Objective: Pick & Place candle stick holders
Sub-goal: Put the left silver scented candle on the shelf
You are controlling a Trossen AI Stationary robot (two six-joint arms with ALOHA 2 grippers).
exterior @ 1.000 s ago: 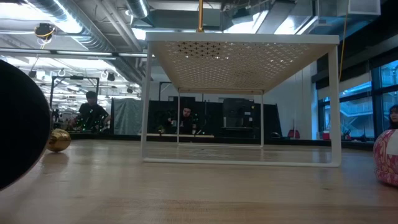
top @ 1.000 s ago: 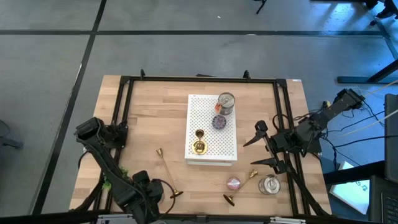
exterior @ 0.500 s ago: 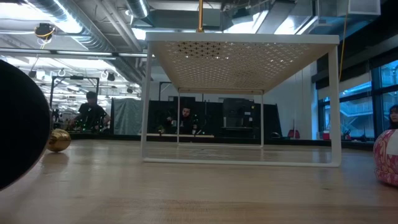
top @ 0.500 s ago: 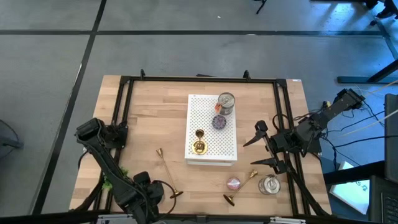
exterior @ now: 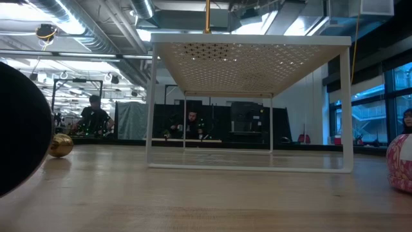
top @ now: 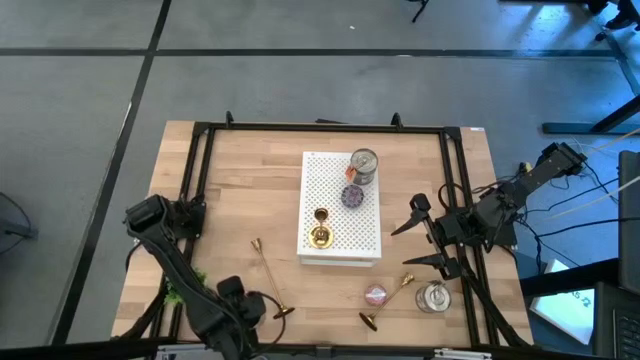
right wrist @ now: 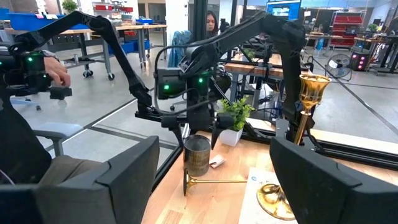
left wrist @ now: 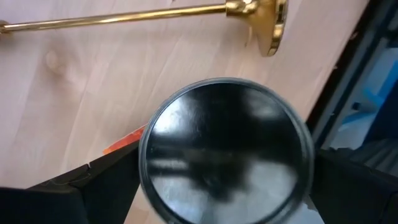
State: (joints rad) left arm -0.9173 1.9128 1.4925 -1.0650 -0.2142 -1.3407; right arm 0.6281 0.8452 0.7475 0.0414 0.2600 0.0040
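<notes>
One gold candle stick holder (top: 321,232) stands upright on its base on the white perforated stand (top: 365,240). A second (top: 268,277) lies on its side on the table, its round base (left wrist: 272,25) by my left gripper (top: 240,305). A third (top: 387,300) lies on its side at the near right. My left gripper is open around a round silver tin (left wrist: 224,155) near the table's near left edge. My right gripper (top: 428,240) is open and empty at the table's right side. My left gripper has the silver tin's round side wall (left wrist: 144,163) between its two open fingers (left wrist: 68,193), one on each side. The right wrist view shows the tin (right wrist: 198,155) upright below the gripper. I cannot tell whether its bottom rests on the table.
A second silver tin (top: 363,165) and a purple disc (top: 351,195) sit on the stand's far part. A pink disc (top: 376,295) and a third tin (top: 433,297) lie at the near right. A black frame (top: 195,180) borders the table. People show in the room behind.
</notes>
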